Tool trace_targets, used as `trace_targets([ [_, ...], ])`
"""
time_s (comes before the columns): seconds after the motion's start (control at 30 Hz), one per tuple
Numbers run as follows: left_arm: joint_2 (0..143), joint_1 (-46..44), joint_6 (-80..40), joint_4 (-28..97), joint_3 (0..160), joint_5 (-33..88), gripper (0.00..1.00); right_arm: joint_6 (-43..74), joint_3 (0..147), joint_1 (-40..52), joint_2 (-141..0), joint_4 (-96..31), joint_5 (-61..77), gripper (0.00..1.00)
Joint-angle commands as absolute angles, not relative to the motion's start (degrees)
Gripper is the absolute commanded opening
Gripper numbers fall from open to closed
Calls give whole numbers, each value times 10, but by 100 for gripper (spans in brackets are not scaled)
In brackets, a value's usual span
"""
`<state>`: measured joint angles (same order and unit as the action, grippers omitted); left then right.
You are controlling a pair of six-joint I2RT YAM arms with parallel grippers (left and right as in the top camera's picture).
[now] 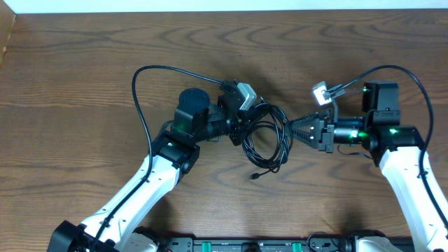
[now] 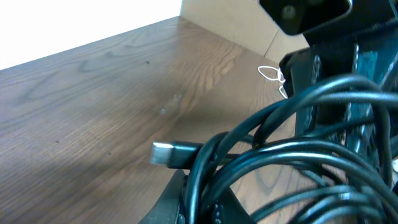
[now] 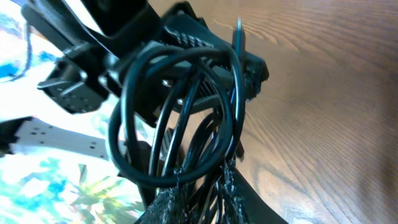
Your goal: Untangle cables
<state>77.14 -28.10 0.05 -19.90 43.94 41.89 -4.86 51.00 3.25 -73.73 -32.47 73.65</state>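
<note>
On my overhead feed the black coiled cable [image 1: 266, 133] sits near the middle of the brown wooden desk [image 1: 84, 84], stretched between the two arms. The left gripper [image 1: 241, 129] reaches in from the left and meets the coil's left edge, while the right gripper [image 1: 294, 129] points at it from the right and meets its right edge. One loose tail of the cable runs off the bottom of the coil toward me and ends in a small dark plug [image 1: 257, 176] hanging above the wood. Through the right wrist camera I see several loops fanning upward out of the textured fingers [image 3: 165, 205], which are still part open with the strands between them, and the other arm's black gripper body sits just behind the coil. Through the left wrist camera the loops fill the lower right of the picture and converge at the bottom edge beside a dark finger [image 2: 171, 202]; only that one finger shows clearly, but the strands run straight into it, so I read these fingers as closed on the cable. A silver-tipped black plug [image 2: 165, 153] sticks out of the bundle to the left, raised above the wood.
</note>
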Motion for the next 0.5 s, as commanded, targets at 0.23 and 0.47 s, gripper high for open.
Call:
trace_targets([
  [0.23, 772, -279, -42, -242, 453, 429, 8, -14, 509, 139, -729, -319, 496, 25],
  [0.47, 771, -279, -50, -244, 453, 445, 8, 118, 509, 157, -729, -314, 252, 1],
])
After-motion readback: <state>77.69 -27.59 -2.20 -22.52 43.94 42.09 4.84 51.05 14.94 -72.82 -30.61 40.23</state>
